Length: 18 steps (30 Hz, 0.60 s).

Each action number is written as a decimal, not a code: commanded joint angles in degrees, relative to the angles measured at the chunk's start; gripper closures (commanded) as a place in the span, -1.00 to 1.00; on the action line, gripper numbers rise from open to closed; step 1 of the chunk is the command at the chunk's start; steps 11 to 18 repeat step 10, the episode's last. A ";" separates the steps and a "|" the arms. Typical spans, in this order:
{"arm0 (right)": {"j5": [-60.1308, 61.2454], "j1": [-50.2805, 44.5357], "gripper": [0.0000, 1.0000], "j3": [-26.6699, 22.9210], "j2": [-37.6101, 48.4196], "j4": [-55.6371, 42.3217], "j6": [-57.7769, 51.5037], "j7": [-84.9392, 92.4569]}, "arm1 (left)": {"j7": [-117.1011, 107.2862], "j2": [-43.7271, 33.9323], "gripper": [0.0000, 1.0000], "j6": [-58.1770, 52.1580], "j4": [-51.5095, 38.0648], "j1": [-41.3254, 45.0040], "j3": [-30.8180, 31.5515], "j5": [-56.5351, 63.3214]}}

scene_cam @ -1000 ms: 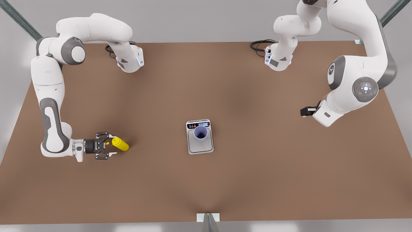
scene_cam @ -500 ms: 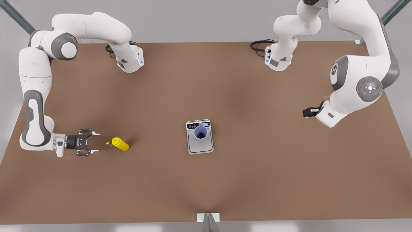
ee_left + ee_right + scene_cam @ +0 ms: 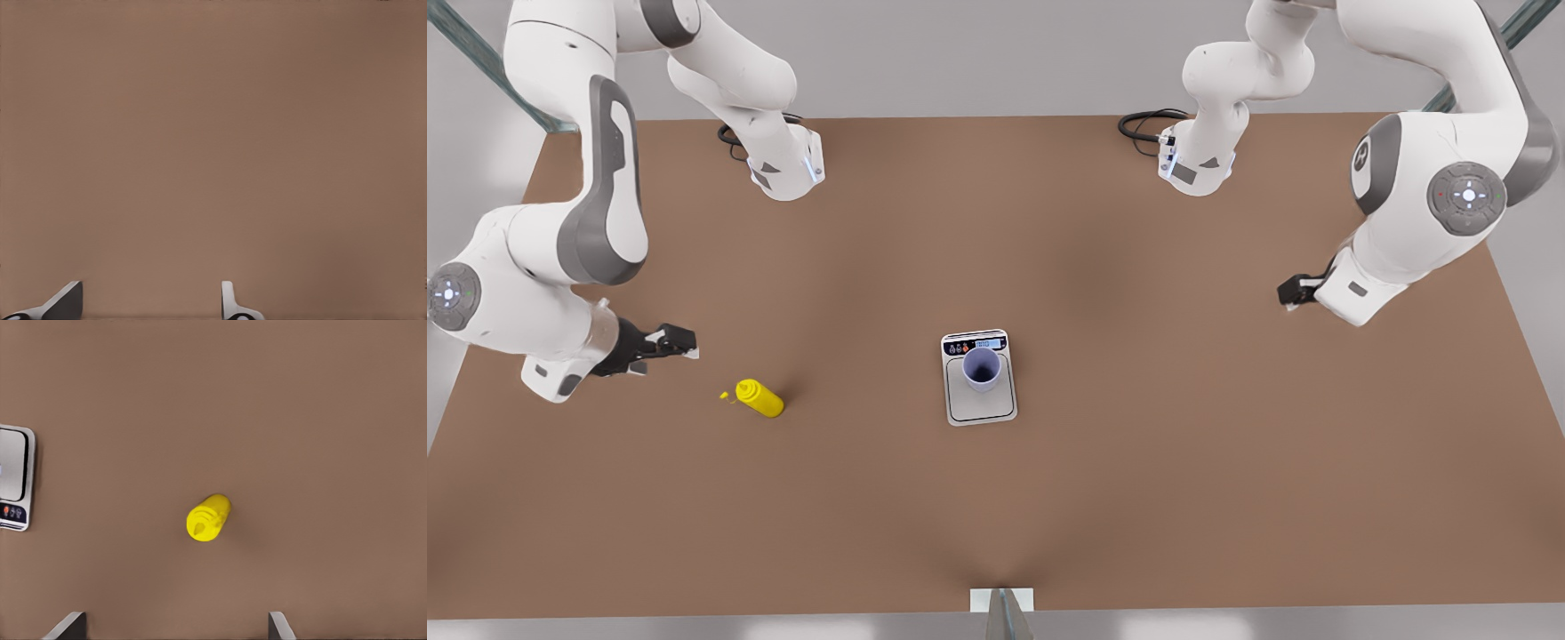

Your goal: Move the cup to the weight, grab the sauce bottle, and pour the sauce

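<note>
Change: my right jaws (image 3: 683, 341) pulled back and rose off sauce bottle (image 3: 760, 398), no grasp made. Bottle on table (image 3: 1138, 462), apparently upright, free, now well apart from jaws. Cup (image 3: 981, 367) already sits on weight (image 3: 983, 411), so pickup is the pending step; need re-approach. Right jaws apart, angled toward bottle. My left jaws (image 3: 1291, 292) apart, empty, parked at front view's right, waiting.
</note>
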<state>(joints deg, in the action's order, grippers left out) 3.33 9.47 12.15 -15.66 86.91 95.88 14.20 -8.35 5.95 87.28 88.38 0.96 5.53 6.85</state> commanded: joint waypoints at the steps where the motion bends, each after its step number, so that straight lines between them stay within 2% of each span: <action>1: -0.85 -0.50 -1.00 -0.02 0.01 0.01 0.01 -0.14 | 0.00 -0.06 -1.00 0.00 0.04 0.09 0.00 0.09; 2: -6.20 -4.53 -1.00 0.15 -0.08 -1.21 -0.52 -0.40 | 0.00 -0.15 -1.00 0.00 0.13 0.09 0.00 0.09; 4: -9.13 -5.69 -1.00 0.59 0.10 -3.59 -3.15 -10.60 | 0.00 -0.06 -1.00 0.00 0.13 0.09 0.00 0.09; 5: -9.04 -6.65 -1.00 -0.55 1.68 -3.68 -3.86 -10.86 | 0.00 -0.06 -1.00 0.00 0.13 0.00 0.00 0.09; 6: -5.71 -9.21 -1.00 -5.03 2.56 -3.24 -3.68 -13.93 | 0.00 -0.06 -1.00 0.00 0.04 0.00 0.00 0.09; 7: -5.35 -9.38 -1.00 -5.21 3.88 -2.45 -3.95 -19.12 | 0.00 -0.06 -1.00 0.00 0.04 0.00 0.00 0.09; 9: -5.17 -8.33 -1.00 -5.21 8.10 1.42 -3.33 -14.65 | 0.00 0.03 -1.00 0.00 0.04 0.00 0.00 0.09; 18: -5.35 -7.89 -1.00 -5.21 8.19 1.42 -3.33 -11.22 | 0.00 0.03 -1.00 0.00 0.04 0.00 0.00 0.09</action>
